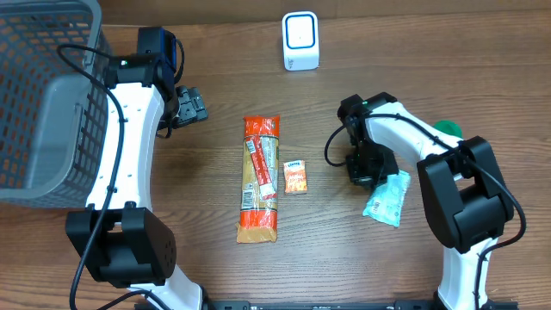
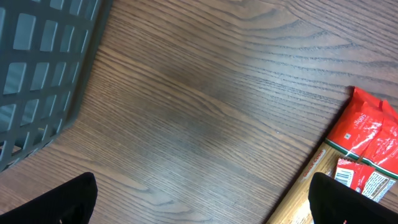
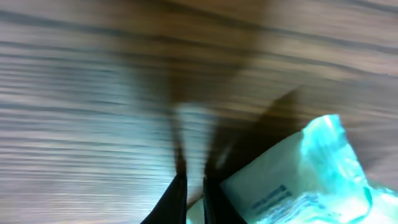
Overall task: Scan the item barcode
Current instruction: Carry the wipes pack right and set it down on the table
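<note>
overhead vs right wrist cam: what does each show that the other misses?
Only overhead: basket, white scanner, long orange packet, small orange sachet. Only right wrist: right jaws close up, nearly together at the edge of the teal pouch; blurred, grip unclear. Both: teal pouch, wooden table.

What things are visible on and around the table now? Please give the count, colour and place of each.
basket: 1, grey, left edge
scanner: 1, white with blue ring, top centre
long food package: 1, orange-red and tan, centre
small sachet: 1, orange, just right of the package
soft packet: 1, teal and white, right side
green object: 1, mostly hidden behind the right arm
table: 1, brown wood
left gripper: 1, black, open, near the basket
right gripper: 1, black, shut, at the packet's edge
</note>
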You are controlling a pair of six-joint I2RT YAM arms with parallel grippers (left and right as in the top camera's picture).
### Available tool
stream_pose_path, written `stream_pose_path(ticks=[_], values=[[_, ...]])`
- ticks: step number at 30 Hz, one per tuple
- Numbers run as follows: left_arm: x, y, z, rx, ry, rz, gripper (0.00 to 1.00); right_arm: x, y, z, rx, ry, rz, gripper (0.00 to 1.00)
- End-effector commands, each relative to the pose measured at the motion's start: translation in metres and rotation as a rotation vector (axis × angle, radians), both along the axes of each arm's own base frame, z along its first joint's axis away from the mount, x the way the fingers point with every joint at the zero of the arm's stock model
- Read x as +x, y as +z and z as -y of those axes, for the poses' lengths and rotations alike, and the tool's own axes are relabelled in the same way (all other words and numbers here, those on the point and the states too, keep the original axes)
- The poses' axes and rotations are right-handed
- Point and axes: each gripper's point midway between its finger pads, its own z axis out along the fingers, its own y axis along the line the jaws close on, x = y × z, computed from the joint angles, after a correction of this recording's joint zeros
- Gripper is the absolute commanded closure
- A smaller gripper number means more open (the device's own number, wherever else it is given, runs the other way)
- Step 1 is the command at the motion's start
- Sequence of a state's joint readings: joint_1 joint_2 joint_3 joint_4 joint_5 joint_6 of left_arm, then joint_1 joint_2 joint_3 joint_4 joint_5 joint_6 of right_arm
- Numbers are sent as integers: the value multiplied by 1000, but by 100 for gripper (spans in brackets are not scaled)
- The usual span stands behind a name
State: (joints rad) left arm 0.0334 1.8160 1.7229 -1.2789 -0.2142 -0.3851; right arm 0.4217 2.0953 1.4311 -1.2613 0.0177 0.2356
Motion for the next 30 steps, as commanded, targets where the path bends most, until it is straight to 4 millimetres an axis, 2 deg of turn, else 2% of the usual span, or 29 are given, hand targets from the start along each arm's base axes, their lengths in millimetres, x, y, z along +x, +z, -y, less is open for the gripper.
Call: stream_pose_path(ticks=[1,2,4,8,16,20,24,30], values=[[0,0,-1,12,-13,-4,0,-3,6,2,15,-21,-5,89],[0,0,-1,12,-13,-4,0,-9,7,-11,83,-35,-35,88],[0,0,-1,12,-13,-4,0,-18,10,-20,122,-35,-75,87],[0,0,-1,12,-13,-4,0,-34,15,-15,89,-38,-138,85],[0,0,-1,12,-13,-4,0,-44,12,0,14,-28,-164,83],[-1,0,-1,12,-13,-4,0,-43,5,28,-140,-44,-119,82],[0,0,-1,13,-14,-4,0,-38,7,52,-248,-50,-88,82],[0,0,-1,12,-13,-4,0,-15,-2,55,-232,-115,10,82]])
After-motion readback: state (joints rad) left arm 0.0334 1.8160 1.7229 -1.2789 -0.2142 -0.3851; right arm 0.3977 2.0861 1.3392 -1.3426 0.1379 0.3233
